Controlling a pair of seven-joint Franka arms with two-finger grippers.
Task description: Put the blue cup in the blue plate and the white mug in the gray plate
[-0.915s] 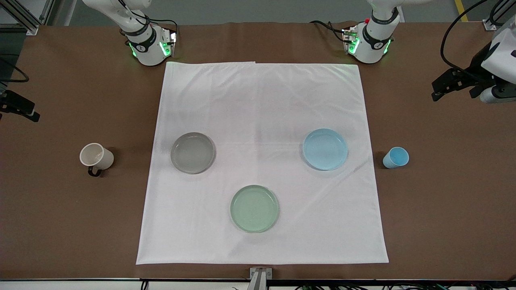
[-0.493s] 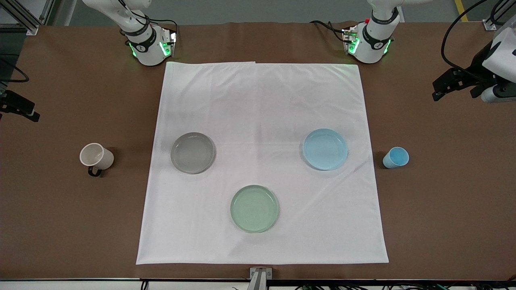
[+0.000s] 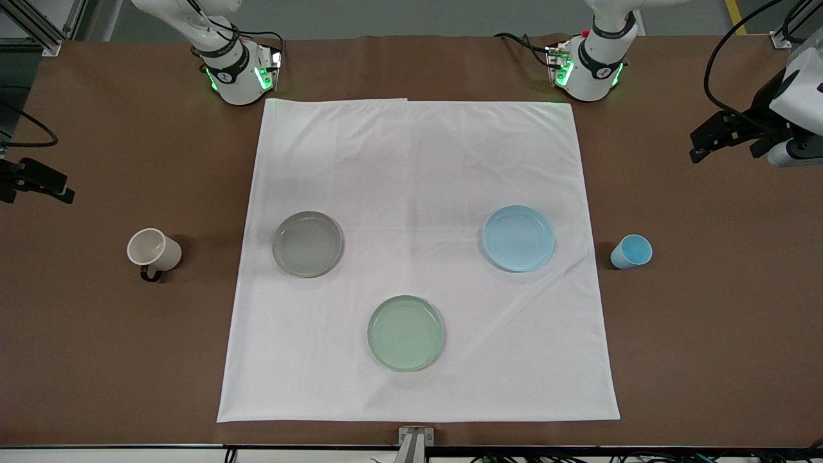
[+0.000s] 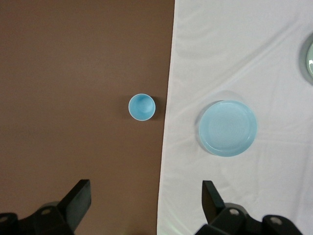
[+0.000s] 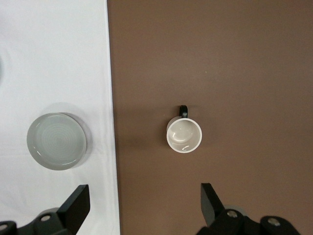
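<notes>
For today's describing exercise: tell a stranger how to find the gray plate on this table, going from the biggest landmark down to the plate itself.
Start at the white cloth spread over the middle of the brown table; three round shallow plates lie on it. The gray plate is the one toward the right arm's end, beside the white mug standing off the cloth. Its gray colour sets it apart from the blue plate and the pale green plate.

Left gripper [image 4: 145,203] up high over the bare table at the left arm's end, fingers [image 4: 78,198] wide apart, holding nothing; right gripper [image 5: 142,205] up high at the right arm's end, fingers [image 5: 76,204] wide apart too
</notes>
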